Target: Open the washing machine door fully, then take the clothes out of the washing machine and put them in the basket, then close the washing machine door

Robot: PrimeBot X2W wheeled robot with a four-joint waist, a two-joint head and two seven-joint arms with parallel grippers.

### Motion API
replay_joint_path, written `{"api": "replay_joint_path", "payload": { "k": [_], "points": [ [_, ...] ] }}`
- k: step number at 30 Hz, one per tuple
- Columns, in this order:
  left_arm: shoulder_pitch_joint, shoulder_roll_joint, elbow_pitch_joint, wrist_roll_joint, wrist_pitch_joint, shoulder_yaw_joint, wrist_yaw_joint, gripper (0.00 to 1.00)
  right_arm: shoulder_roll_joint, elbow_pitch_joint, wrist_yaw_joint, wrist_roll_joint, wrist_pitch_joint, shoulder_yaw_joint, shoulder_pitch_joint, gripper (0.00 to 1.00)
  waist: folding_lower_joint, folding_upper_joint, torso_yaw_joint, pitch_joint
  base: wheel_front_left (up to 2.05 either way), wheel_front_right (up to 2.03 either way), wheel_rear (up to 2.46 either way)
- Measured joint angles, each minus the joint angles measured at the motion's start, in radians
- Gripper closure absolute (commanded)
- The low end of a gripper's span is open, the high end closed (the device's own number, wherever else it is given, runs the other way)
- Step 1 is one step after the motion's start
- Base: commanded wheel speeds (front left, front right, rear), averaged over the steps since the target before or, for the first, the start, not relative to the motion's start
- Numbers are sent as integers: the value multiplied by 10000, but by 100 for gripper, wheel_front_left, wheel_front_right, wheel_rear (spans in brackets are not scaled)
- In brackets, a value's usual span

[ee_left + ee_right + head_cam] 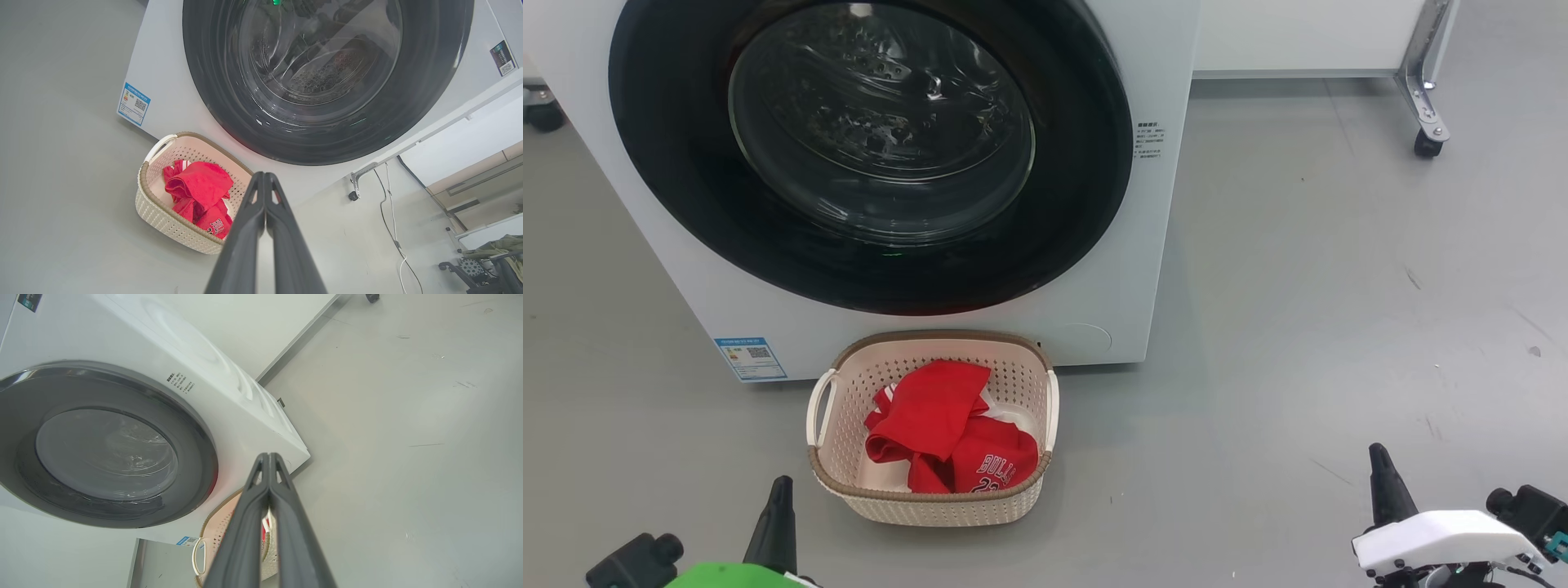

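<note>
The white washing machine (1143, 269) fills the upper left of the head view. Its round black door (670, 163) lies flat against the front, the glass bowl window (882, 122) showing the steel drum behind. Directly below stands the cream basket (849, 490), holding the red clothes (939, 425), a jersey with white lettering lowest. My left gripper (781, 483) is shut at the lower left, just left of the basket and apart from it. At the lower right my right gripper (1377, 451) is shut and holds nothing. The left wrist view shows the door (212, 98), the basket (163, 220) and the clothes (200, 183).
A blue label (751, 358) sits at the washer's lower left corner. A metal frame leg on a caster (1427, 143) stands at the back right. In the left wrist view, cables (390, 228) trail over the grey floor to the washer's right, with wheeled gear (470, 269) beyond.
</note>
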Motion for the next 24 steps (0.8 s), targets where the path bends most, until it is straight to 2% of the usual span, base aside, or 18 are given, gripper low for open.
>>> {"api": "replay_joint_path", "payload": {
  "k": [24],
  "points": [
    [-609, 77, 523, -2840, 512, 548, -499, 100, -81, 385, 430, 2824, 529, -642, -642, 100, 1, 0, 80, 47, 0, 0, 0]
  ]
}}
